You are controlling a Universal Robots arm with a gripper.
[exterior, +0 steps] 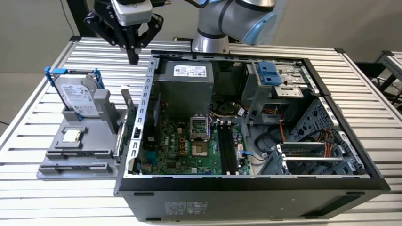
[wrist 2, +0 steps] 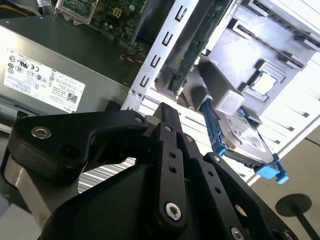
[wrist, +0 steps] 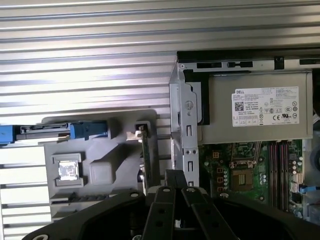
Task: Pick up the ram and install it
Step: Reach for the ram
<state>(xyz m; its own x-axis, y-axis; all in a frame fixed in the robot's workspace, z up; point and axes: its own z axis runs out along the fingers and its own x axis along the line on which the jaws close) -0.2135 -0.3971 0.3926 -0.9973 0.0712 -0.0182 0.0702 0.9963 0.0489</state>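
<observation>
Black end effector (exterior: pixel 133 57), fingers together, empty, nr upright ram (exterior: pixel 128 106) in gray holder (exterior: pixel 75 157), not touching

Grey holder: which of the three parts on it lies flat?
The small square silver chip lies flat in its pocket. The blue-framed hard drive stands upright, and the thin ram stands on its edge.

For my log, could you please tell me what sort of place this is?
Probably a robotics lab bench: an open computer case on a slatted table, a parts holder beside it, and a robot arm.
</observation>
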